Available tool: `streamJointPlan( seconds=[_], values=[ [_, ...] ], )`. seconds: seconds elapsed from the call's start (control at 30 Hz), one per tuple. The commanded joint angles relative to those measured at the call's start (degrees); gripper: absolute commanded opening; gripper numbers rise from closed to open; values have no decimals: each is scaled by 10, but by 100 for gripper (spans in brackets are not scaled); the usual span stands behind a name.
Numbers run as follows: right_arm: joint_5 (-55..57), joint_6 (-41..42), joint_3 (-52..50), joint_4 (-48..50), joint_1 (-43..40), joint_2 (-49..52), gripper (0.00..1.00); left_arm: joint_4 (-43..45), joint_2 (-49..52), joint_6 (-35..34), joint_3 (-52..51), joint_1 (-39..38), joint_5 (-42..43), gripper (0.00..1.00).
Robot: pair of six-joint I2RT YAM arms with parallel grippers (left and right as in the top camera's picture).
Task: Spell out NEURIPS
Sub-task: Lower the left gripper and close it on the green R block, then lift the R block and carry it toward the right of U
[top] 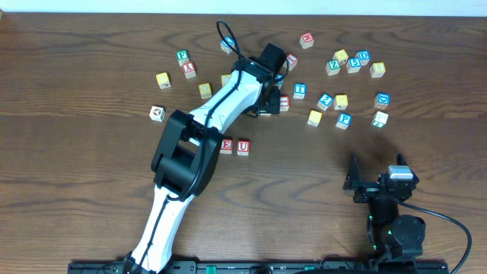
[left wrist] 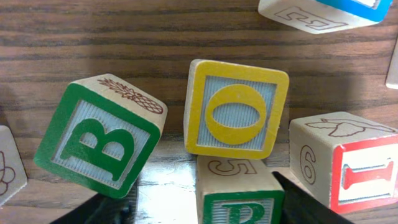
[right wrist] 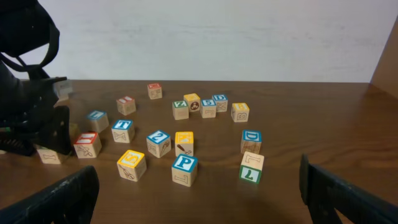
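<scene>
Green-lettered cube (left wrist: pixel 239 193), likely the R, sat off-centre between parted fingers (left wrist: pixel 99 211) of the left hand (left wrist: pixel 202 208), gap on one side, unclamped.

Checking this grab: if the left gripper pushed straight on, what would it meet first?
The left gripper would first meet the green-lettered cube between its fingers, letter cut off in view. Just behind stands the O cube, apparently touching it.

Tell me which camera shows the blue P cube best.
Right wrist view: the blue P cube stands close to the camera, its letter facing it and easy to read. Overhead shows the blue P cube only small, from above. The left wrist view does not show it.
</scene>
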Motion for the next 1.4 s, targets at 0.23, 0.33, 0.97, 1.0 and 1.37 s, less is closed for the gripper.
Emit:
streamJointPlan(
  seconds=[0.23,0.33,0.97,1.0,1.37],
  values=[
    [-1,-5,-1,-2,-4,-1,99,-21,8,1,11,-1,-5,58],
    [-1,-5,-1,-2,-4,-1,99,-27,8,2,11,-1,-5,53],
    [-1,-5,-1,-2,-4,-1,99,-35,6,3,11,-1,-5,35],
    [-1,-5,-1,-2,-4,-1,99,-36,5,3,11,-1,-5,35],
    [-1,-5,-1,-2,-4,-1,99,-53,-39,40,12,-1,-5,27]
  ],
)
